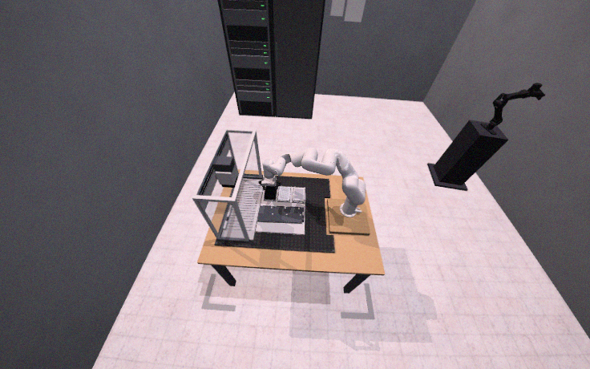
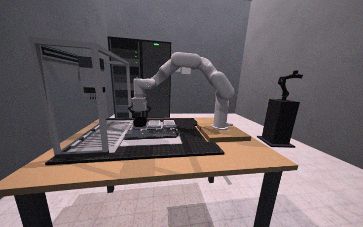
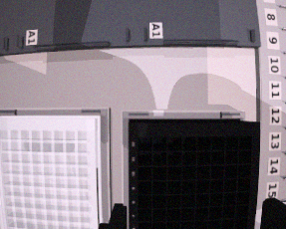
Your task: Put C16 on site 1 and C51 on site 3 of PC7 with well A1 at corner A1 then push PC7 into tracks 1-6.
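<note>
The black deep-well block C51 [image 1: 270, 193] [image 2: 140, 122] [image 3: 191, 187] sits in the far nest next to the rails. My gripper [image 1: 269, 183] [image 2: 139, 114] [image 3: 196, 225] is open and hangs close above it, one finger outside each of its sides. The white 96-well plate C15 [image 1: 284, 193] [image 2: 154, 123] [image 3: 49, 187] lies in the middle nest. The plate C16 [image 1: 298, 194] [image 2: 168, 123] lies in the nest nearest the arm's base. The dark carrier PC7 [image 1: 280, 213] [image 2: 150, 133] [image 3: 123, 9] lies on the apron; its sites marked A1 show bare in the wrist view.
The ribbed loading rails [image 1: 248, 204] [image 2: 104, 133] with their track numbers [image 3: 274, 82] lie under the open instrument frame [image 1: 224, 199] [image 2: 99, 98], right beside C51. A raised wooden block [image 1: 348, 225] [image 2: 225, 135] carries the arm's base.
</note>
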Robot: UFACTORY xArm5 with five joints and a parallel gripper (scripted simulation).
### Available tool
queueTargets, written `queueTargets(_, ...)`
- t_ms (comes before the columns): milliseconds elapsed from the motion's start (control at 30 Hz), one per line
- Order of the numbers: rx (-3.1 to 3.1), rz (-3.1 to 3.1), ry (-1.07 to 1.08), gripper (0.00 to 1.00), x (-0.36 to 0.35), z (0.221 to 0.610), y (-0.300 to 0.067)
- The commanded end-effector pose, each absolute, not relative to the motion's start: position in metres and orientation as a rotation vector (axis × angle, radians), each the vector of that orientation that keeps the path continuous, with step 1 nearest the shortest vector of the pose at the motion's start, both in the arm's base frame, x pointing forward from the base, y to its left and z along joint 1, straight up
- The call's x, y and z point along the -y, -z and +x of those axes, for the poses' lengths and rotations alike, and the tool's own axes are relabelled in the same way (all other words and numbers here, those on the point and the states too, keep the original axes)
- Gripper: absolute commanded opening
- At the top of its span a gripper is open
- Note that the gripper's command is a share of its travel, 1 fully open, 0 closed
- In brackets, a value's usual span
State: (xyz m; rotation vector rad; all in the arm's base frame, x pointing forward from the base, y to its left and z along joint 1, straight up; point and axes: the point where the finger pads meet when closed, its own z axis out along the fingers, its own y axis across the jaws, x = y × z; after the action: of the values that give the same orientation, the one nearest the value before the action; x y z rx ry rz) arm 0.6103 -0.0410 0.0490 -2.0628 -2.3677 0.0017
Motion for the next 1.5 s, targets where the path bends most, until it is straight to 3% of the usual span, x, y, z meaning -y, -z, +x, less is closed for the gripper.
queueTargets(0,2.372,-2.067,0.000,1.00,0.041,0.612,-0.050)
queueTargets(1467,2.372,-2.067,0.000,1.00,0.041,0.612,-0.026)
